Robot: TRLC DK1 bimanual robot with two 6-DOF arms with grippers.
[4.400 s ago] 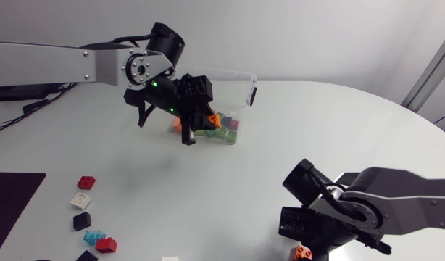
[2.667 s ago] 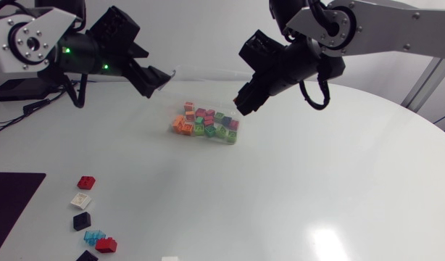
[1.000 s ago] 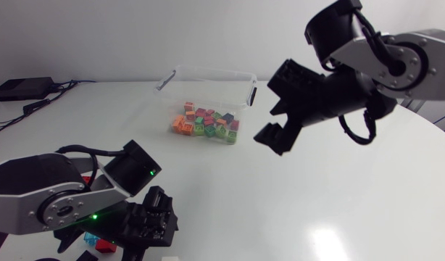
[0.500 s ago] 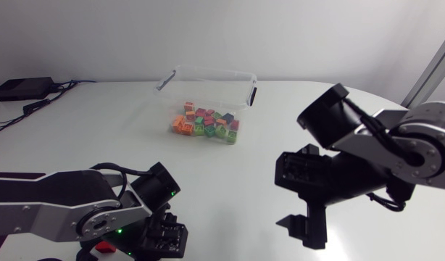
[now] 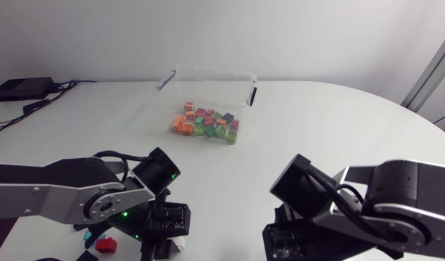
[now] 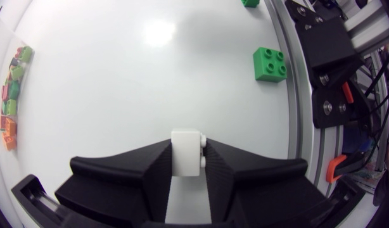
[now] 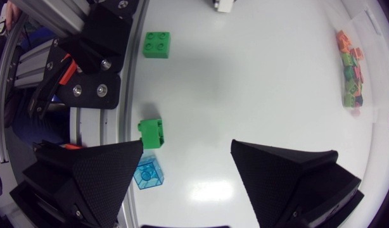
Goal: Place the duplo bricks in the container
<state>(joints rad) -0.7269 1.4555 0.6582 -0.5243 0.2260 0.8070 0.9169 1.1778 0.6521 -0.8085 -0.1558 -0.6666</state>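
Left hand (image 6: 187, 166) clamps a white brick (image 6: 185, 149) from two sides, ready to carry to the container (image 5: 246, 75), upper centre. Right hand (image 7: 187, 149) is spread wide and empty near a green brick (image 7: 150, 133), likely its next pick.

A white table (image 5: 317, 130) is spreading wide under bright glare. A flat black box (image 5: 21, 88) is sitting at its far left corner, with dark cables (image 5: 35, 106) trailing along the left edge. A metal rail (image 6: 294, 95) carrying black brackets (image 6: 327, 47) is running along one edge.
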